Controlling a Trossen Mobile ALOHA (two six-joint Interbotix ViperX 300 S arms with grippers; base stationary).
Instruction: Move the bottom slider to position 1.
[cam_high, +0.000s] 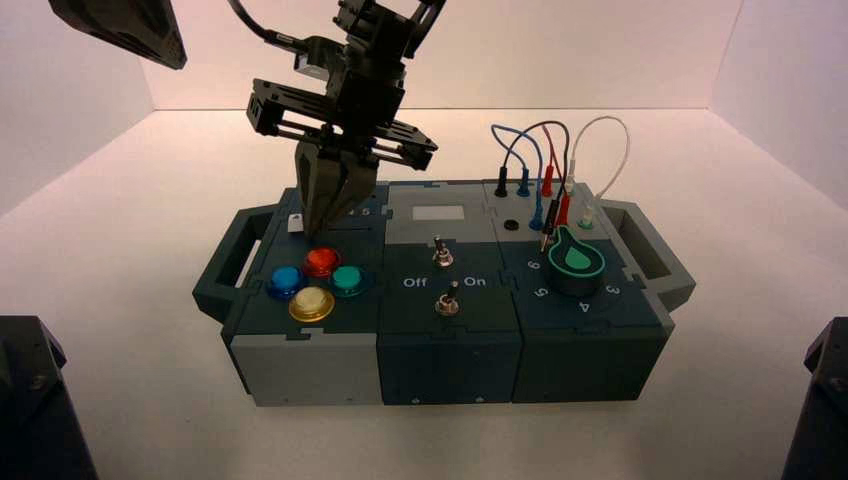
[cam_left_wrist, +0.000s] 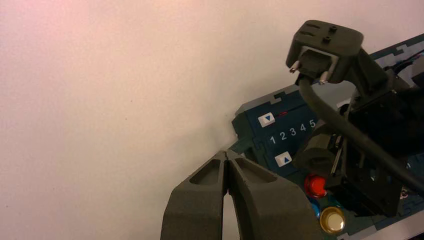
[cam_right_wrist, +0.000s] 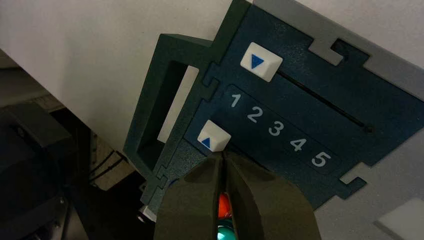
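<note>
The bottom slider (cam_right_wrist: 214, 136) is a small white knob with a blue arrow, sitting at the track's end by the printed digit 1 (cam_right_wrist: 235, 100). It also shows in the left wrist view (cam_left_wrist: 283, 159) and in the high view (cam_high: 296, 223). My right gripper (cam_right_wrist: 223, 153) is shut, its tips touching the knob's side that faces the higher digits; in the high view it (cam_high: 325, 228) reaches down onto the box's left part. My left gripper (cam_left_wrist: 227, 155) is shut and empty, raised off to the box's left (cam_high: 120, 30).
The top slider (cam_right_wrist: 261, 61) also sits at the 1 end. Red (cam_high: 321, 261), blue (cam_high: 286, 280), teal (cam_high: 347, 280) and yellow (cam_high: 311, 303) buttons lie in front of the sliders. Two toggle switches (cam_high: 441, 252), a green dial (cam_high: 577, 258) and plugged wires (cam_high: 545, 160) stand to the right.
</note>
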